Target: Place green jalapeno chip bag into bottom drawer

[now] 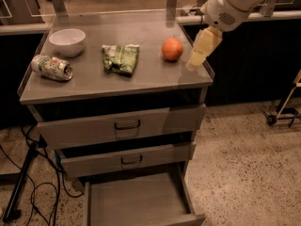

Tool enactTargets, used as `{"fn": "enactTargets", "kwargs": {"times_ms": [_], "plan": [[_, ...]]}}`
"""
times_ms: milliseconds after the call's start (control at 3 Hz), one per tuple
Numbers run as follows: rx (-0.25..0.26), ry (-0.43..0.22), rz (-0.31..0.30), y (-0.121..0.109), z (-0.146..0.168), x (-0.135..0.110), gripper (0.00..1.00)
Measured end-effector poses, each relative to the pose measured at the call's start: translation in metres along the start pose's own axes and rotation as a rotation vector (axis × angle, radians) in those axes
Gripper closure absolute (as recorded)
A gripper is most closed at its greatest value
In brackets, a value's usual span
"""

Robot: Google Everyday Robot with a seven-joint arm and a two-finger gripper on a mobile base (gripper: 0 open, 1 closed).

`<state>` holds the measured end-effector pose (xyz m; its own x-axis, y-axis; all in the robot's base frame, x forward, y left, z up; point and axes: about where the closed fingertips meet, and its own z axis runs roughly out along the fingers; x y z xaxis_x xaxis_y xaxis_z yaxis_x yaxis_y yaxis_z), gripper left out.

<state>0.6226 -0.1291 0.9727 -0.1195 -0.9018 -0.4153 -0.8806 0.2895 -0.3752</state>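
Observation:
The green jalapeno chip bag (121, 58) lies crumpled in the middle of the grey cabinet top (141, 81). The bottom drawer (136, 202) is pulled out below the two upper drawers and its floor is bare. My gripper (196, 60) hangs from the white arm over the cabinet top's right edge, just right of an orange (172, 49) and well to the right of the bag. It holds nothing.
A white bowl (67, 42) sits at the back left of the top. A crushed green-white can (51, 68) lies at the left edge. Cables (28, 182) trail on the floor at the left. A wheeled stand (282, 108) is at the far right.

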Motion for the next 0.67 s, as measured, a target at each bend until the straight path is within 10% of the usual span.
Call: {"fn": "enactTargets", "kwargs": {"times_ms": [667], "plan": [[-0.032, -0.019, -0.075, -0.0097, 0.0157, -0.0246, 0.00]]}}
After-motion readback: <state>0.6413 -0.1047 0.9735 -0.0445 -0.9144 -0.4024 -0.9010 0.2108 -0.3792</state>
